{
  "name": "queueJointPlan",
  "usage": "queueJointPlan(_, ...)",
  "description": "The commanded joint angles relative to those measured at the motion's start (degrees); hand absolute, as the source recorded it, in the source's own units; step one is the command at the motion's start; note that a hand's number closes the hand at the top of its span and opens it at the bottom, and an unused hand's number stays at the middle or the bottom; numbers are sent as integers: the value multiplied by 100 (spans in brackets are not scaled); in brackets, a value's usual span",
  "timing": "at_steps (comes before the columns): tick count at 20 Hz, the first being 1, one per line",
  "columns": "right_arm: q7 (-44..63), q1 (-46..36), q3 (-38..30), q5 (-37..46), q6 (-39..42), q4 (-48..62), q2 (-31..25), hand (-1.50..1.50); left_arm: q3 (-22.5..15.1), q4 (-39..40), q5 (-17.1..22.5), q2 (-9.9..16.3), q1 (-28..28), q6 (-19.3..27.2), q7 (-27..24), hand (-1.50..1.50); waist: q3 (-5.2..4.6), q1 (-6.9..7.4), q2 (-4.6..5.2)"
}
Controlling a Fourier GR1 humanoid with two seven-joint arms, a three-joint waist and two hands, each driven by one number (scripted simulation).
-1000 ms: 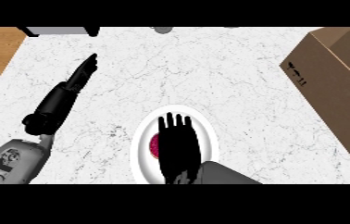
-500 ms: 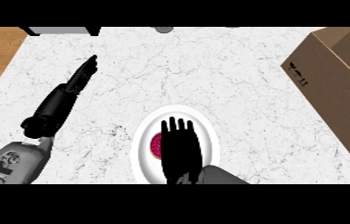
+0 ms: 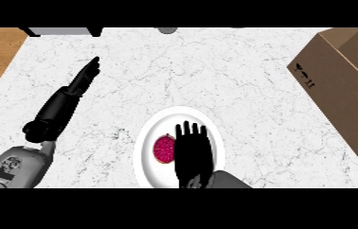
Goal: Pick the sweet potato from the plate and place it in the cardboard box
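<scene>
We see bare table (image 3: pixel 231 81) between the plate (image 3: pixel 150 147) and the cardboard box (image 3: pixel 328 81), with nothing standing on it. The box's near wall rises well to the plate's right.

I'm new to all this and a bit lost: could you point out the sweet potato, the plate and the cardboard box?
sweet potato (image 3: pixel 164 149), head view, middle of its visible reddish part.
plate (image 3: pixel 150 173), head view, bare white lower-left rim.
cardboard box (image 3: pixel 328 86), head view, its brown side wall.
</scene>
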Motion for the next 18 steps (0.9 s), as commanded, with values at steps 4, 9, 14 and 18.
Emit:
queueJointPlan(4,530,444,-29,272,164,155,208,-150,102,-177,-147,-115,251,-153,36,0,3,40,9)
queueJointPlan(9,-339,308,74,859,312,60,4,150,204,-290,-314,-354,-69,-194,473,0,4,24,10)
queueJointPlan(14,-720,380,88,1579,141,19,71,150,355,79,-569,-571,-36,-308,91,0,3,21,14)
queueJointPlan(18,-945,14,179,1865,-211,334,210,150,464,-399,-562,-470,246,-435,220,0,5,81,11)
